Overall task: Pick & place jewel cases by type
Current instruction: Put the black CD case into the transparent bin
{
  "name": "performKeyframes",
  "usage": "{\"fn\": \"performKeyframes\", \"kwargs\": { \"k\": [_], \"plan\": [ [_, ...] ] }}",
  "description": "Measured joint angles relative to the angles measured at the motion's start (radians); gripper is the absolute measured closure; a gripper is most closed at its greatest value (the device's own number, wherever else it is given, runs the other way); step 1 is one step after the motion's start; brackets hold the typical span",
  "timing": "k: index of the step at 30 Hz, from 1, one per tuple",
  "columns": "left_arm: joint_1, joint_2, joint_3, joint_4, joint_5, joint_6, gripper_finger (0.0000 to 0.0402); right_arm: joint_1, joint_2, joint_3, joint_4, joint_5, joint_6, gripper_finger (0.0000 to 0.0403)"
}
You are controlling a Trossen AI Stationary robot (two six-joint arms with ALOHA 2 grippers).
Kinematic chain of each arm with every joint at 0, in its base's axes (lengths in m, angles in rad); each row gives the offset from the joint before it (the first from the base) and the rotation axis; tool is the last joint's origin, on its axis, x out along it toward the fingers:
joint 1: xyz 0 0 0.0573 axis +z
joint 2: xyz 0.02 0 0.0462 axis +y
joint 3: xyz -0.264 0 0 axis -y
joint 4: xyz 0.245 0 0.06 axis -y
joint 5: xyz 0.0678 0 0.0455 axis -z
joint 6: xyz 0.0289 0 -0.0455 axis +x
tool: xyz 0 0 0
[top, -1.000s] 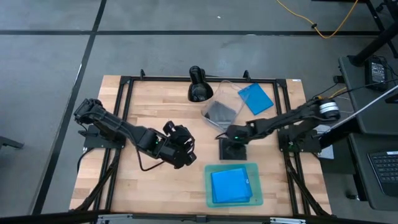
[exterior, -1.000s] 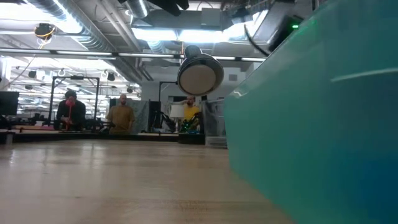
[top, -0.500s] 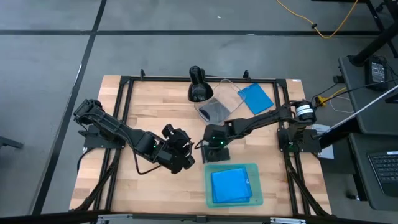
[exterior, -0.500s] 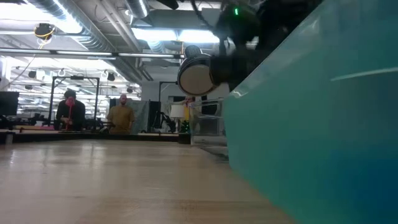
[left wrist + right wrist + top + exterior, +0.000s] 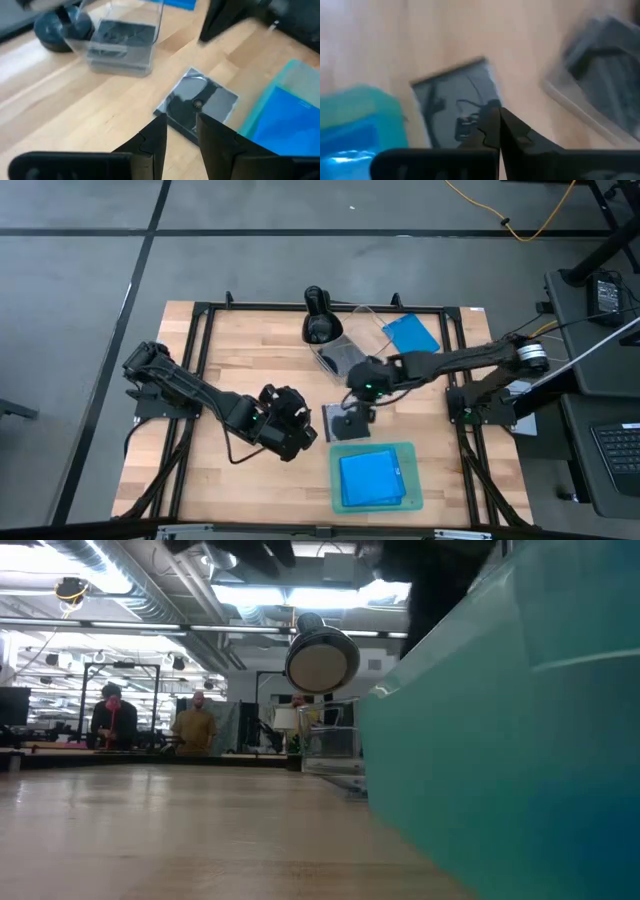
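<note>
One black-and-clear disc case (image 5: 345, 420) lies flat on the table just beyond the teal tray (image 5: 408, 452); it also shows in the left wrist view (image 5: 197, 105) and the right wrist view (image 5: 455, 107). My right gripper (image 5: 358, 398) (image 5: 495, 125) is shut and hovers above this case, between it and the clear tub (image 5: 345, 355), which holds other black cases. My left gripper (image 5: 295, 425) (image 5: 180, 135) is open, high over the table to the left of the case, pointing at it. Blue cases (image 5: 372, 478) lie in the teal tray. One blue case (image 5: 410, 337) lies flat at the far right.
A black round-headed stand (image 5: 318, 315) sits at the far edge beside the tub. The teal tray's wall (image 5: 500, 740) fills the right of the low view. People stand in the room beyond the table. Bare wood lies at the table's left and near left.
My right gripper went toward the table's left, low over the black disc case, which slid left with it. The gripper then drew back up and toward the far right, near the tub. The case now lies alone on the table.
</note>
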Motion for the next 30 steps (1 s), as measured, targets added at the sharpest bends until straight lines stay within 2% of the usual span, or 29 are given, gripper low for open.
{"fn": "performKeyframes", "kwargs": {
  "k": [2, 9, 14, 23, 27, 30],
  "plan": [
    [-0.002, 0.031, 0.0, 0.001, 0.016, -0.051, 0.0304, 0.021, -0.055, -0.047, -0.042, 0.038, 0.02, 0.0399],
    [0.034, 0.149, 0.0, 0.008, 0.133, -0.154, 0.0304, 0.075, -0.201, -0.28, -0.01, 0.037, 0.128, 0.0399],
    [0.075, 0.195, -0.001, 0.017, 0.174, -0.203, 0.0304, 0.074, -0.214, -0.419, 0.067, -0.02, 0.157, 0.0399],
    [0.15, 0.21, 0.0, 0.094, 0.202, -0.206, 0.0301, 0.072, -0.21, -0.561, 0.26, -0.076, 0.152, 0.0399],
    [0.169, 0.224, -0.055, 0.203, 0.265, -0.213, 0.0273, 0.06, -0.199, -0.597, 0.34, -0.117, 0.151, 0.0399],
    [0.177, 0.223, -0.144, 0.376, 0.312, -0.26, 0.0241, 0.058, -0.177, -0.609, 0.356, -0.127, 0.134, 0.0399]
  ]
}}
